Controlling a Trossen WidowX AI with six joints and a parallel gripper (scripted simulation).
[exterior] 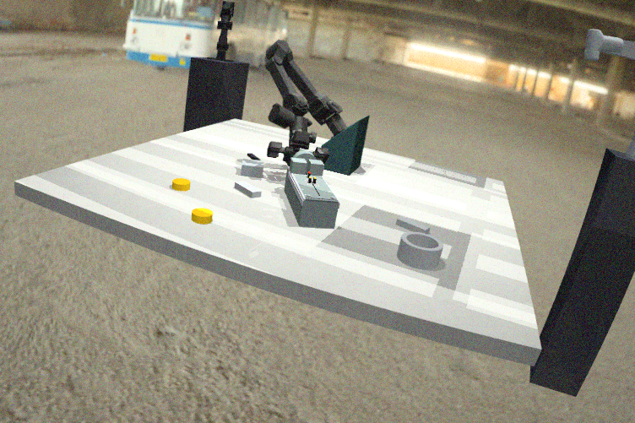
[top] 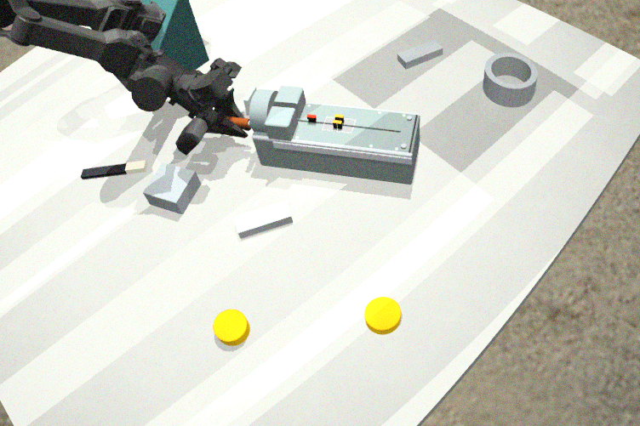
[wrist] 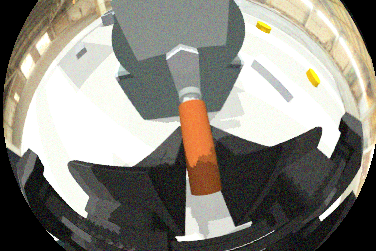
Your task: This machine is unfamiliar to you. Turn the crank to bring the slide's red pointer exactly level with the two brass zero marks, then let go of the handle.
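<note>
Orange handle (top: 238, 122) (wrist: 199, 144) inside the claw (top: 244, 127) (wrist: 201, 161).

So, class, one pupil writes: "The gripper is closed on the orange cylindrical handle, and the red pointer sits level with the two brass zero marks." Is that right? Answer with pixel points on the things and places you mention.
Not quite: the top view shows the red pointer (top: 311, 116) short of the two brass zero marks (top: 338, 121), nearer the crank end. The rest stands.

Grey-green machine (top: 357, 134) (exterior: 310, 200) (wrist: 145, 89) sits flat on the tabletop, crank's orange handle (top: 238, 122) (wrist: 198, 139) clamped at the end; red pointer (top: 311, 116) (exterior: 309, 173) is in the slot, off level, between the housing and two brass zero marks (top: 338, 121) (exterior: 312, 180).
</note>
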